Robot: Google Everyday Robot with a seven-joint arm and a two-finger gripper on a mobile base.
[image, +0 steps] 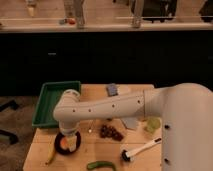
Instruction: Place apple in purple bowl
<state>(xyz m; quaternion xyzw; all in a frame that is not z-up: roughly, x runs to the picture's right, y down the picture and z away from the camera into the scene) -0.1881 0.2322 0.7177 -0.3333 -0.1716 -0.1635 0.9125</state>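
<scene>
We see the arm point(107, 106) reach from the right across the wooden counter point(95, 145) and bend down at its elbow over the purple bowl point(61, 148), which sits near the front left corner. The claw point(70, 142) hangs at the end of the wrist, right over the bowl and partly inside its rim. We cannot tell how it is set, since the wrist hides it from above.

In the bowl, just under the claw, we make out an orange-red patch with a pale yellow side: the apple point(66, 145). It lies within the bowl's rim; whether the claw is touching it we cannot say.

A banana point(50, 156) lies just left of the bowl, at the counter's front edge. Behind the bowl, at the back left, stands the green tray point(47, 102), partly covered by the elbow. The grapes point(111, 132) lie to the right of the bowl, near the middle of the counter. In front of them, at the edge, lies a green curved thing point(100, 164), and to its right a white-handled brush point(140, 149) set on a slant. A pale green cup point(152, 124) stands beside the robot's white body, and a small grey-blue object point(112, 89) rests at the back of the counter.
</scene>
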